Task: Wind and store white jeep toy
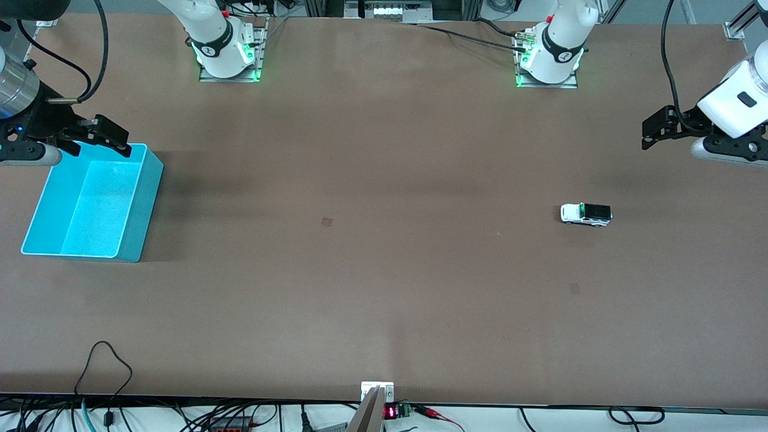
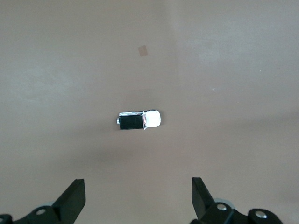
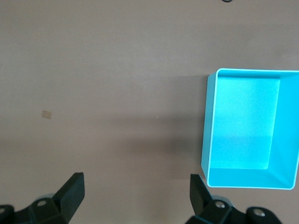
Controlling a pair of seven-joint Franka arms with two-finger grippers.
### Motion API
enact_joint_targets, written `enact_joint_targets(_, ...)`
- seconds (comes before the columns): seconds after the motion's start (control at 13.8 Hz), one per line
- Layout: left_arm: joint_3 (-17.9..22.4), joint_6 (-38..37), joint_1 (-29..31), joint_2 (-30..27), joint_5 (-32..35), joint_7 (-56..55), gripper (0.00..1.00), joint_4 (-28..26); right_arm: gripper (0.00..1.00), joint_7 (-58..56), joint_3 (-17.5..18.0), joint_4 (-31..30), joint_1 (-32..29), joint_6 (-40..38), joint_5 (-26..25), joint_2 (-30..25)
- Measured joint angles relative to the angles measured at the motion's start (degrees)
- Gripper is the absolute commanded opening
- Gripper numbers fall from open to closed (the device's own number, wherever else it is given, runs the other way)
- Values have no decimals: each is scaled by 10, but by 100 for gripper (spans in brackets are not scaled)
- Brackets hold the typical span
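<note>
The white jeep toy is a tiny white car with a black roof panel. It stands on its wheels on the brown table toward the left arm's end. It also shows in the left wrist view. My left gripper hangs open and empty in the air above the table's end, apart from the jeep; its fingers spread wide in the left wrist view. My right gripper is open and empty above the turquoise bin's rim. The bin is empty.
A small pale mark lies on the table's middle. Cables hang at the table's front edge. The arm bases stand along the table's back edge.
</note>
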Motion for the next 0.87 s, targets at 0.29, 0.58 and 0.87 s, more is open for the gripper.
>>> enact_joint_targets(0.29, 3, -10, 0, 0, 0, 0, 100, 0, 100, 0, 0, 0, 0, 0, 0, 0)
enact_joint_targets(0.58, 3, -12, 0, 0, 0, 0, 100, 0, 100, 0, 1, 0, 0, 0, 0, 0)
enact_joint_targets(0.87, 3, -53, -6, 1, 0, 0, 100, 0, 100, 0, 1, 0, 0, 0, 0, 0)
